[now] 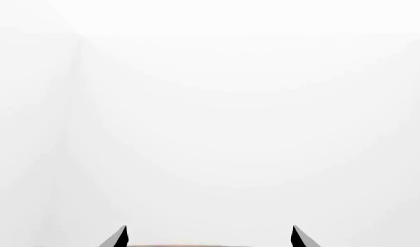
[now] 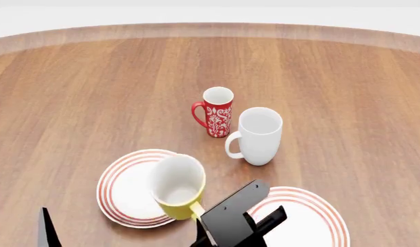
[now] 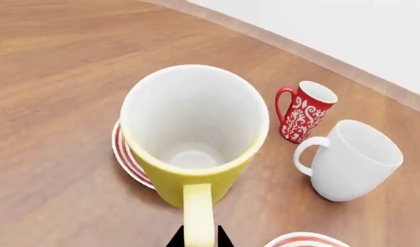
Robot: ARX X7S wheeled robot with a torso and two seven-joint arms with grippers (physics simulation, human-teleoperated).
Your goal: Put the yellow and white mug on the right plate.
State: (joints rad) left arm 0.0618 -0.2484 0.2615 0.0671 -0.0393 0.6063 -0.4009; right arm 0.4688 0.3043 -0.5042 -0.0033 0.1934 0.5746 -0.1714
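The yellow and white mug (image 2: 177, 186) is held by its yellow handle (image 3: 198, 216) over the right edge of the left plate (image 2: 124, 188). It leans a little, and its white inside (image 3: 193, 116) is empty. My right gripper (image 3: 198, 240) is shut on the handle, with its black body (image 2: 232, 216) between the two plates. The right plate (image 2: 312, 218), white with red rings, lies at the front right, and only its rim (image 3: 306, 240) shows in the right wrist view. My left gripper (image 1: 210, 234) is open and empty, facing a white wall. One of its fingers (image 2: 47, 229) shows at the front left.
A red mug with a white floral pattern (image 2: 215, 111) and a taller white mug (image 2: 256, 135) stand upright behind the plates, close together. They also show in the right wrist view as the red mug (image 3: 303, 111) and the white mug (image 3: 351, 159). The round wooden table (image 2: 93, 87) ends at its far edge.
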